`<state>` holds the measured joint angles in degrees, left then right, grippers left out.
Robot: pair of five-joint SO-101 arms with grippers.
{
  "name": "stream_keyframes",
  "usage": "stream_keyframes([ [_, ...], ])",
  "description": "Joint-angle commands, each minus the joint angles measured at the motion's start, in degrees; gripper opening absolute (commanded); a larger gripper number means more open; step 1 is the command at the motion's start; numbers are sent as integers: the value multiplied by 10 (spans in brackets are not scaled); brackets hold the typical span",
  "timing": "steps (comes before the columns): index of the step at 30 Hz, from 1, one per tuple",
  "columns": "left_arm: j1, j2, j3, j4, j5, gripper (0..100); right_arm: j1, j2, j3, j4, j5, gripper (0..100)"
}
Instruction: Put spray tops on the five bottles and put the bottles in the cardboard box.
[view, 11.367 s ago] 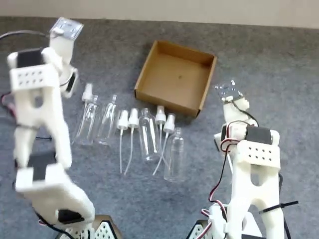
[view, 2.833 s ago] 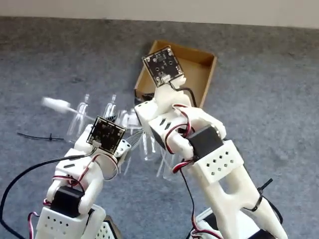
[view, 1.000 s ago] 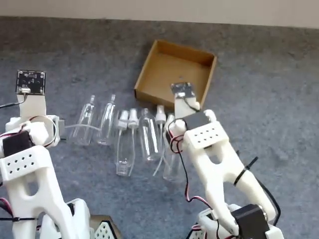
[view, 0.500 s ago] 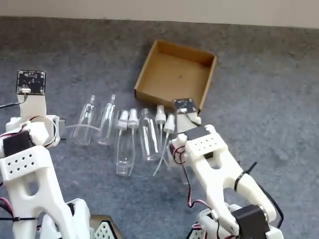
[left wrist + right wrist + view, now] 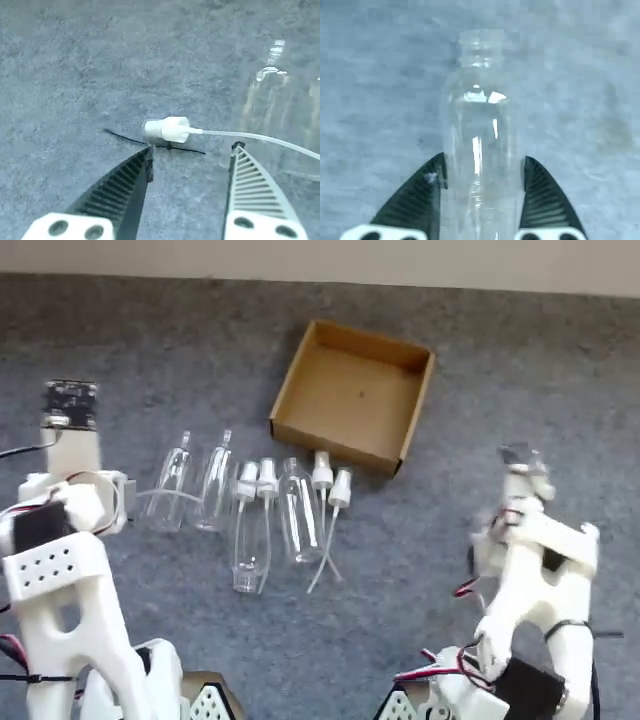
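Bottle [image 5: 479, 130], uncapped, is gripped between your right fingers [image 5: 425, 187], arm at lower right of the high view. Your left fingers [image 5: 132, 180] spread wide above a spray top [image 5: 167, 129] on the desk [image 5: 60, 60].

Work surface is covered w/ grey short-pile carpet [image 5: 560, 390], speckled in texture. A pale, plain strip [image 5: 320, 255], poss. a wall, is seen along the far edge. Light is even; shadows are kept soft.

My left arm [image 5: 60, 540] stands well left of the cardboard box [image 5: 352, 395], left gripper [image 5: 192, 148] pointed down with jaws spread wide. My right arm [image 5: 535, 550] stands right of the box, right gripper [image 5: 484, 160] closed around a clear bottle [image 5: 479, 115].
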<state>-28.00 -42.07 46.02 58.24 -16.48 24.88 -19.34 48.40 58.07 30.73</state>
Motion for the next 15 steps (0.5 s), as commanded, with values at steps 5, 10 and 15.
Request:
stream_keyframes([
  [5, 131, 1, 29, 7, 49, 232, 22, -2, -23, -20, 15, 60],
  [10, 175, 1, 43, 33, 51, 232, 26, -7, -27, -15, 11, 173],
  [15, 177, 1, 52, 31, 69, 230, -3, -3, -78, 34, 11, 287],
])
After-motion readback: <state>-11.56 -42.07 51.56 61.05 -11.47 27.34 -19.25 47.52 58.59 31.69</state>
